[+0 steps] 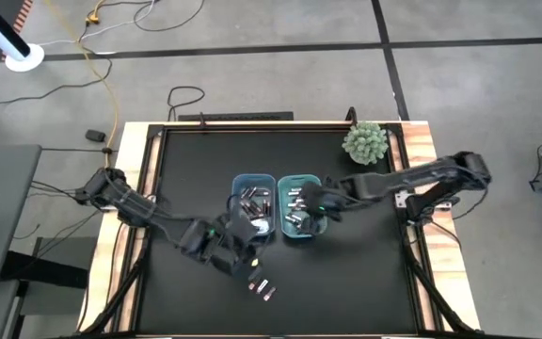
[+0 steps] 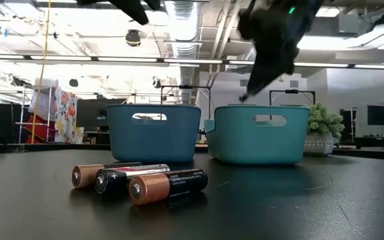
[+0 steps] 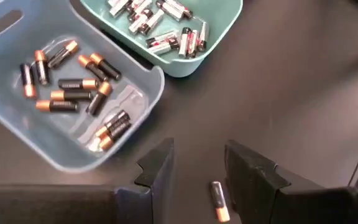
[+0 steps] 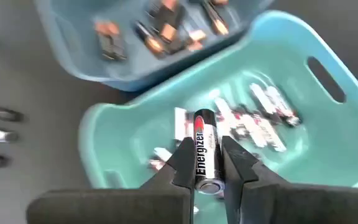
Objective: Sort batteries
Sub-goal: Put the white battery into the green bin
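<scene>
The left gripper (image 3: 197, 171) hangs over the dark surface (image 3: 303, 93) with its jaws apart. One copper-tipped battery (image 3: 218, 200) lies on the surface between them, nearer one jaw, untouched. Beyond the jaws sits a blue bin (image 3: 135, 112) holding copper-ended batteries (image 3: 73, 81), and past it a teal bin (image 3: 222, 25) with silvery-white batteries (image 3: 166, 28).

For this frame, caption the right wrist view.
Right gripper holds a silver Energizer battery above the teal bin.

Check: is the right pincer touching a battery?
Touching. The right wrist view shows the right pincer with both fingers pressed against a silver battery, held above the teal bin.
</scene>
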You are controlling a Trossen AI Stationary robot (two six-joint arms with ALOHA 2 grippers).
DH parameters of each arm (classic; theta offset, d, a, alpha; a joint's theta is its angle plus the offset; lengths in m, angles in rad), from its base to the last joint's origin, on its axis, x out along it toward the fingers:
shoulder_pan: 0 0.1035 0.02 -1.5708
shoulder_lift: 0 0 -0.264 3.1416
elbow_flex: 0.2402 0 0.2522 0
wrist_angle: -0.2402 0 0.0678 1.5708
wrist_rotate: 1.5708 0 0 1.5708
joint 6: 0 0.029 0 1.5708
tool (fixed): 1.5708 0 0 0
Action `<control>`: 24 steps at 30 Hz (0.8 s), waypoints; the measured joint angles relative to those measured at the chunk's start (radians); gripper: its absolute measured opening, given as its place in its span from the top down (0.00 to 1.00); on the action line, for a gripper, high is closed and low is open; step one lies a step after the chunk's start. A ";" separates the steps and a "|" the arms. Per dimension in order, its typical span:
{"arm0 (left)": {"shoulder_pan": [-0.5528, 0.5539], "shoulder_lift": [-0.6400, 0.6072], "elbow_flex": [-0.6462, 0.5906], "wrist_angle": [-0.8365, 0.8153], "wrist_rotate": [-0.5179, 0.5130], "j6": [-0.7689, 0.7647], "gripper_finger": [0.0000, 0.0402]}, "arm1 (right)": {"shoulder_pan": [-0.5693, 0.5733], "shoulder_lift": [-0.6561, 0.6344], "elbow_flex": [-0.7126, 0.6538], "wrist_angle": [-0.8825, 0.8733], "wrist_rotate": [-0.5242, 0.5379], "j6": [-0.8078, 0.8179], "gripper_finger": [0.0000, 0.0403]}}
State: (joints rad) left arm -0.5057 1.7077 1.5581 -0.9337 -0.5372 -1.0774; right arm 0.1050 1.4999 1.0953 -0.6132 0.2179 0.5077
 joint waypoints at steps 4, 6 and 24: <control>-0.067 0.000 0.000 -0.046 -0.058 -0.135 0.66 | -0.072 0.104 0.048 -0.073 -0.069 -0.042 0.86; -0.096 0.000 0.000 -0.064 -0.064 -0.202 0.66 | -0.097 0.153 0.061 -0.094 -0.086 -0.046 0.85; -0.230 0.000 -0.114 -0.086 -0.127 -0.541 0.66 | -0.147 0.257 0.075 -0.092 -0.092 -0.091 0.83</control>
State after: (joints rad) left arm -0.7352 1.7077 1.4446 -1.0194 -0.6643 -1.6180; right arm -0.0422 1.7569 1.1702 -0.7048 0.1261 0.4171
